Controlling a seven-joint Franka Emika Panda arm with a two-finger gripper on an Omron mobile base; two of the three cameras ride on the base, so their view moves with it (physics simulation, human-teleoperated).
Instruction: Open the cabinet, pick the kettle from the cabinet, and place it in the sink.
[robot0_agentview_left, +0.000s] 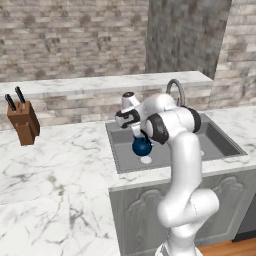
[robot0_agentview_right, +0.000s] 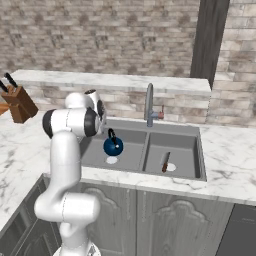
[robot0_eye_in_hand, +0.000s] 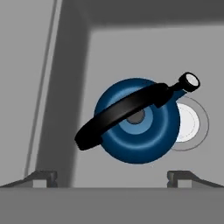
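Observation:
The small dark-blue kettle (robot0_agentview_left: 141, 147) (robot0_agentview_right: 113, 146) (robot0_eye_in_hand: 138, 131) stands in the left basin of the grey sink (robot0_agentview_left: 222, 144) (robot0_agentview_right: 186, 144) (robot0_eye_in_hand: 131, 52), next to the white drain (robot0_eye_in_hand: 188, 122). Its black loop handle (robot0_eye_in_hand: 118, 111) arches across the top. My gripper (robot0_agentview_left: 136, 133) (robot0_agentview_right: 106, 129) (robot0_eye_in_hand: 113, 177) hangs just above the kettle, open, its fingertips (robot0_eye_in_hand: 43, 177) wide apart and gripping nothing. A grey wood-grain panel of the cabinet (robot0_agentview_left: 186, 35) (robot0_agentview_right: 211, 40) comes down from the top behind the sink; its inside is out of view.
The gooseneck faucet (robot0_agentview_left: 175, 88) (robot0_agentview_right: 149, 105) rises behind the basins. A small reddish-brown object (robot0_agentview_right: 165, 161) lies in the right basin. A knife block (robot0_agentview_left: 23, 123) (robot0_agentview_right: 20, 104) stands on the marble counter to the left. Ornate grey base cabinets (robot0_agentview_right: 165, 220) are below.

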